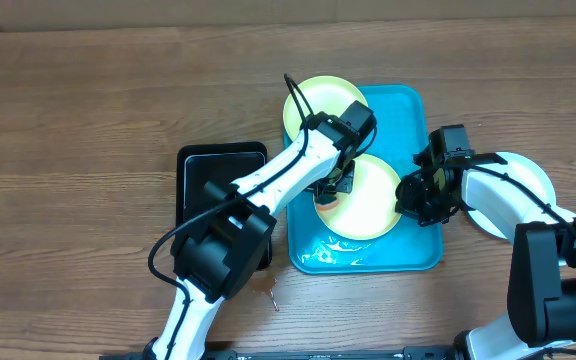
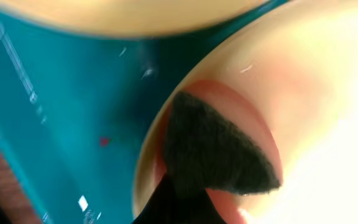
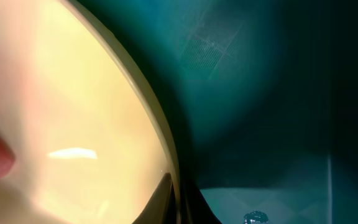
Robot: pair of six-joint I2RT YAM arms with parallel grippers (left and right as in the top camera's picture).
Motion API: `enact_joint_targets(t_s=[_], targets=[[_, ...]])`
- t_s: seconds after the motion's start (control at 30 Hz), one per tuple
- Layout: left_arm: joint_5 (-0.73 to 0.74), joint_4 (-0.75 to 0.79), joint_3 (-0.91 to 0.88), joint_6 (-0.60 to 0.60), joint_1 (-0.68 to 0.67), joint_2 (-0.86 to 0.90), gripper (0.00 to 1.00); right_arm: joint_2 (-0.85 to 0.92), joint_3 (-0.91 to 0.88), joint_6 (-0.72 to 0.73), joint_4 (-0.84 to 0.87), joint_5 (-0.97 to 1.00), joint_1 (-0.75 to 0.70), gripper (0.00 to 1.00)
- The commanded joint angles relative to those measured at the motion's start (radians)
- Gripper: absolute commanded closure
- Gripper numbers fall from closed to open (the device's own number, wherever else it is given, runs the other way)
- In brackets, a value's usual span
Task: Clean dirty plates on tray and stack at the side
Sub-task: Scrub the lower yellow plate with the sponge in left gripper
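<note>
Left gripper (image 1: 334, 184) clenched on dark scrub pad (image 2: 219, 152), pressing red smear (image 2: 225, 93) on middle plate (image 1: 368, 205) in tray (image 1: 408, 110) — right gripper (image 1: 415, 195) pinches its rim. Risk: hard scrubbing drags plate out of pinch — plate skids, smear stays

Overhead: wood surface (image 1: 78, 120) lies open along the far edge and the whole L side. Centre is crowded: blue tray (image 1: 420, 255) carries far plate (image 1: 318, 100) and near plate (image 1: 373, 205), set close w/ only a narrow wedge of tray btwn them. L arm (image 1: 268, 190) slants over black tray (image 1: 203, 165) and the seam btwn trays, L hand (image 1: 333, 183) down on near plate. R hand (image 1: 420, 203) blocks the tray's R rim. Third plate (image 1: 528, 168) sits under R arm (image 1: 498, 195). The tray's near strip and far R corner are bare
</note>
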Motion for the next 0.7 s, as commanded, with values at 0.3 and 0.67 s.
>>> enact_joint_targets(t_s=[0.3,0.67], targets=[[-0.328,-0.108,-0.008,-0.026,-0.005,-0.016,0.96,0.031,-0.038,-0.008,-0.011,0.089,0.001,0.96],[0.19,0.195,-0.01,0.098,-0.008,-0.016,0.96,0.031,-0.038,-0.009,-0.021,0.09,0.001,0.96]])
